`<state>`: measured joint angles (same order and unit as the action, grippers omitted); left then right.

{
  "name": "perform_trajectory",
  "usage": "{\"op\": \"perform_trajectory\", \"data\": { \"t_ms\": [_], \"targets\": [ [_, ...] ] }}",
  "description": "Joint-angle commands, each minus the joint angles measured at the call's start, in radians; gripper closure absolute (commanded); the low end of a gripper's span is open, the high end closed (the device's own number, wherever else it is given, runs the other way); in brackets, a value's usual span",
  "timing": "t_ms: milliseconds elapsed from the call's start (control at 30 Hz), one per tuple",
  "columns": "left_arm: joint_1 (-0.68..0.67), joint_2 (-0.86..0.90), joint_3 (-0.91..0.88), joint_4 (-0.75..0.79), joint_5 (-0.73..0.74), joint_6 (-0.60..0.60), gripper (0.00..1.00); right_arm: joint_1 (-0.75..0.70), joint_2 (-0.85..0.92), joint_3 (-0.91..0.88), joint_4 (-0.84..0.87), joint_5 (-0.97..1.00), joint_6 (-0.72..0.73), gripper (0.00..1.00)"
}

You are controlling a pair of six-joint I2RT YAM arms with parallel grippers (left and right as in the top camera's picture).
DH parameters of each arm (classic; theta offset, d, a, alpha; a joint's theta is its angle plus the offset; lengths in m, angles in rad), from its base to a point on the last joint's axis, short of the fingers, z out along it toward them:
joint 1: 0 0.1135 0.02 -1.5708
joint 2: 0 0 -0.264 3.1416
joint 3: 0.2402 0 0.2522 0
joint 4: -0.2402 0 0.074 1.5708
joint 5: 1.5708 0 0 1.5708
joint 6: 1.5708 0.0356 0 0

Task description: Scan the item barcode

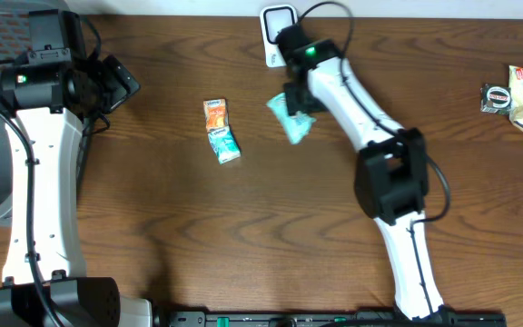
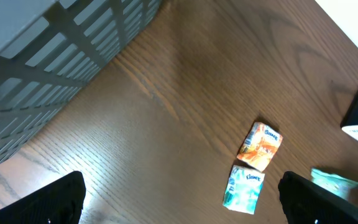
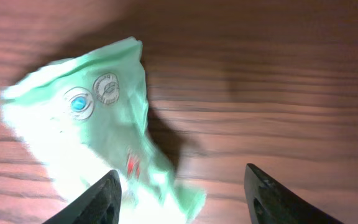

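- Looks like the pick-up step of the scan: right pincer point(image 3: 182, 180) poised low over the green packet point(image 3: 86, 118), with no barcode yet turned to the white scanner point(image 1: 278, 22) at the far edge of the table point(image 1: 198, 236).
- Stands released, fingers point(image 3: 98, 199) apart and clamped on nothing; straddles only the packet's lower corner, one finger touching or just beside the wrapper, the other well apart from it over bare wood.
- Packet crumpled on the table, just in front of the scanner, mostly off to one finger's side rather than centred between the two.
- Calls next, in all likelihood, for a shift toward the packet's middle, a firm close, then a lift and a turn of the barcode face to the scanner window; risks a slip if pinched by a thin corner alone.
- Left pincer point(image 1: 116, 80) idle at the far left, spread wide and empty, well apart from the orange tissue pack point(image 1: 214, 113) and the teal tissue pack point(image 1: 227, 143) between the arms.
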<state>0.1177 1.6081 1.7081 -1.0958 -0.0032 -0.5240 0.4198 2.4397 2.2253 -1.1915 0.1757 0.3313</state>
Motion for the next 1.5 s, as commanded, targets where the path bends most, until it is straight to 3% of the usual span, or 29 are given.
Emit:
{"op": "perform_trajectory", "data": {
  "t_ms": [0,167,300,533,933,1067,1233,1367,1467],
  "targets": [
    [0.003,-0.006,0.002,-0.003,-0.006,-0.005,0.02,-0.008,-0.126,-0.001,-0.005,0.016,-0.066,0.39],
    [0.003,-0.006,0.002,-0.003,-0.006,-0.005,0.02,0.048,-0.129,-0.002,-0.002,-0.005,-0.217,0.23],
    [0.003,-0.006,0.002,-0.003,-0.006,-0.005,0.02,0.112,-0.091,-0.002,-0.014,0.125,-0.287,0.22],
    [0.003,-0.006,0.002,-0.003,-0.006,-0.005,0.02,0.196,0.01,-0.003,-0.05,0.372,-0.319,0.32],
    [0.003,-0.006,0.002,-0.003,-0.006,-0.005,0.02,0.156,0.114,-0.003,-0.037,0.359,-0.318,0.44],
    [0.003,-0.006,0.002,-0.003,-0.006,-0.005,0.02,0.109,0.128,-0.003,-0.014,0.243,-0.335,0.46],
    [0.003,-0.006,0.002,-0.003,-0.006,-0.005,0.02,0.04,0.129,-0.003,0.003,0.028,-0.341,0.7],
    [0.003,-0.006,0.002,-0.003,-0.006,-0.005,0.02,-0.014,0.111,0.0,-0.018,-0.128,-0.347,0.99],
    [0.003,-0.006,0.002,-0.003,-0.006,-0.005,0.02,-0.056,0.072,0.0,-0.038,-0.261,-0.347,0.99]
  ]
}}
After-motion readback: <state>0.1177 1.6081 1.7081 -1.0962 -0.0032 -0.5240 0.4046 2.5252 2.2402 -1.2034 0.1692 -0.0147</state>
